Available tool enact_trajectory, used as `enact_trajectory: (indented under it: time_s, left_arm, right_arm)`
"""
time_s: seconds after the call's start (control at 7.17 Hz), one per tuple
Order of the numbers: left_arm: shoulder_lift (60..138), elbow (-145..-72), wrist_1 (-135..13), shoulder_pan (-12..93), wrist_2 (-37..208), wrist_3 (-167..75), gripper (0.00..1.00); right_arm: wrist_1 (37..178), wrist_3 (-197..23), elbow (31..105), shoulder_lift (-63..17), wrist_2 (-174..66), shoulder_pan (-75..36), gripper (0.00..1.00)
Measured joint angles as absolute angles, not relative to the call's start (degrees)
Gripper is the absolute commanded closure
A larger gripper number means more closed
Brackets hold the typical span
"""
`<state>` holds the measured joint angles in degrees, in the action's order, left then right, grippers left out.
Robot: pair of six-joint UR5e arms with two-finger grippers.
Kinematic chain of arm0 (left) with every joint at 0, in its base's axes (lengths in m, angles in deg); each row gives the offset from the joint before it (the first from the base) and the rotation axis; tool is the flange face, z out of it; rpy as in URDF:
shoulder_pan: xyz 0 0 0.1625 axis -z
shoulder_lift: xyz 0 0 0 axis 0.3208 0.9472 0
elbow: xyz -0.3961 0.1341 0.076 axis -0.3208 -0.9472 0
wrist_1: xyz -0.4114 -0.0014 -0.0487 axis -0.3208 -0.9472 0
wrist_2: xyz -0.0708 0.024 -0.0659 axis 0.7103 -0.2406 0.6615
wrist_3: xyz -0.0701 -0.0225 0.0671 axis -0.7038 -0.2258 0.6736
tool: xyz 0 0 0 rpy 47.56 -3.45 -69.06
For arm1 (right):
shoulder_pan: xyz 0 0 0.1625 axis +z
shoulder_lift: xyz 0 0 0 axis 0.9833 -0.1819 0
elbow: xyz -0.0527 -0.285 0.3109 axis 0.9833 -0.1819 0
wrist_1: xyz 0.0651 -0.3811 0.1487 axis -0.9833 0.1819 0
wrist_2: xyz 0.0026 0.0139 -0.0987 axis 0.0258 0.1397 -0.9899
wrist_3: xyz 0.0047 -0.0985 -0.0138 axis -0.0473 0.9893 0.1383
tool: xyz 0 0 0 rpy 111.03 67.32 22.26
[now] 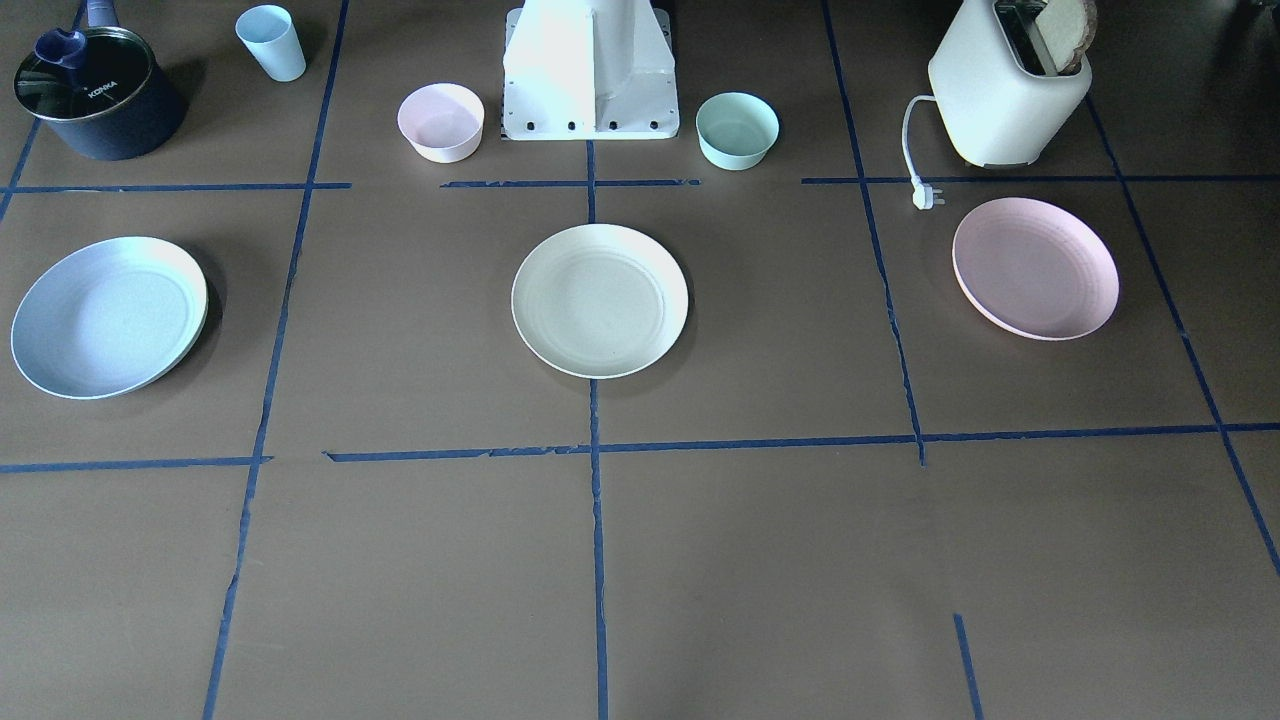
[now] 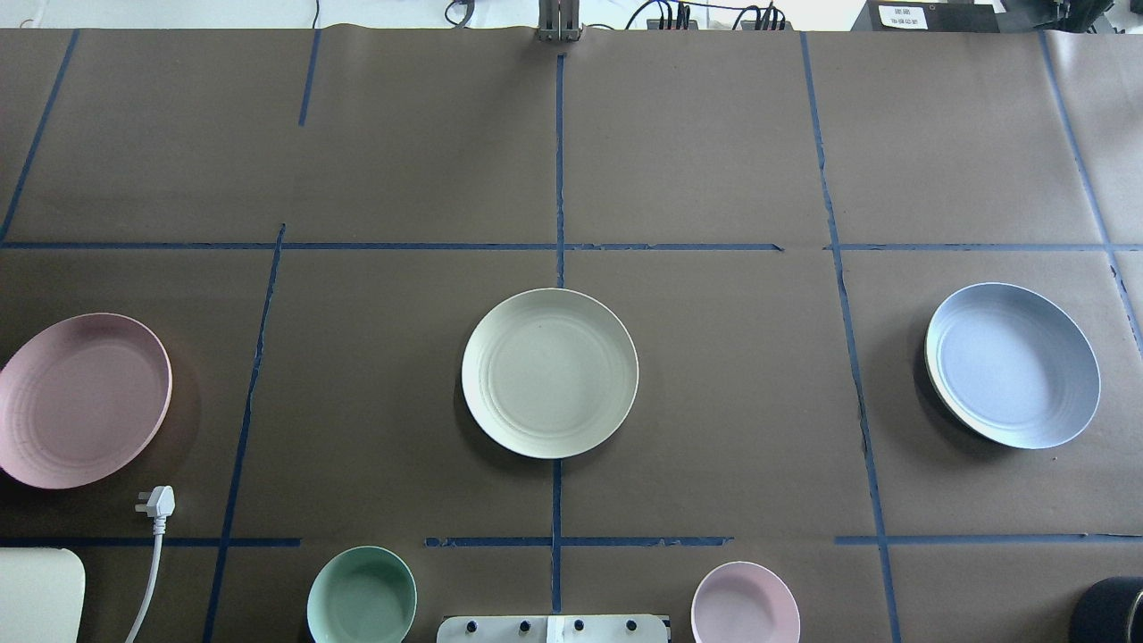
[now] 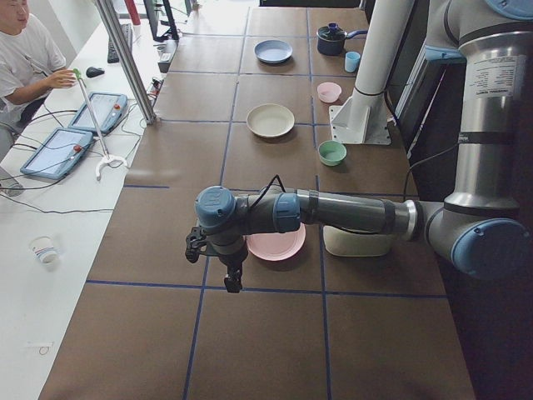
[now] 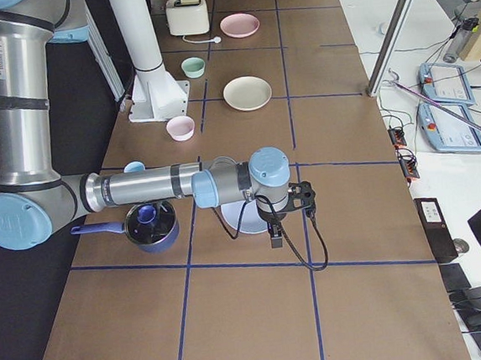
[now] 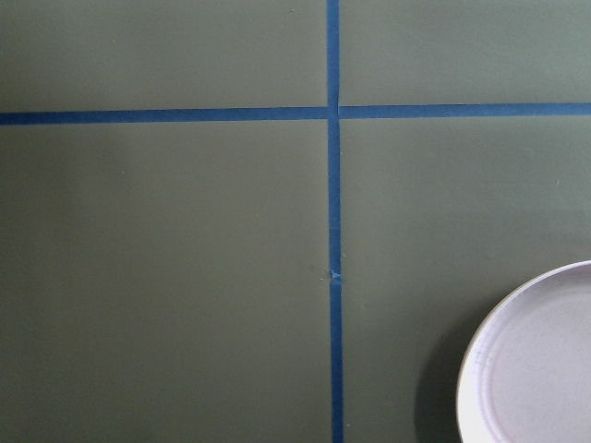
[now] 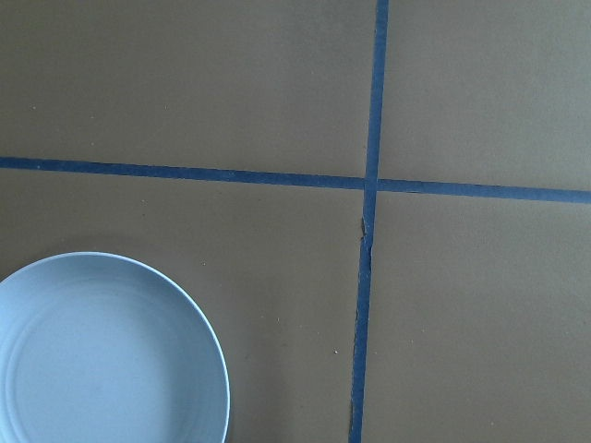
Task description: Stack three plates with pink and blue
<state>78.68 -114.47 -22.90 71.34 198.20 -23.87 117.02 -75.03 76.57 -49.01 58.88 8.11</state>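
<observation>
Three plates lie apart in a row on the brown table. The cream-white plate is in the middle, the pale pink plate is on my left, and the light blue plate is on my right. My left gripper shows only in the exterior left view, hanging above the table beside the pink plate. My right gripper shows only in the exterior right view, beside the blue plate, which the arm partly hides. I cannot tell whether either is open or shut. Each wrist view shows one plate edge.
A mint bowl and a pink bowl flank the robot base. A white toaster with its plug stands by the pink plate. A dark pot and a blue cup stand by the blue plate.
</observation>
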Motion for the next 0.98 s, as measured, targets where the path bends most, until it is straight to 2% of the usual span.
enact_trajectory:
  time_s: [0.42,0.98]
  left_arm:
    - [77.88,-117.88,-23.16,71.43,198.13,-23.34,0.0]
    - [76.35,-118.2,-24.84,71.26,198.79,-22.89,0.0]
  right_arm:
    - [116.97,-75.03,76.6,-49.74,59.17,8.07,0.0]
    - [116.48,-74.91,75.74,-50.66,59.41,7.94,0.0]
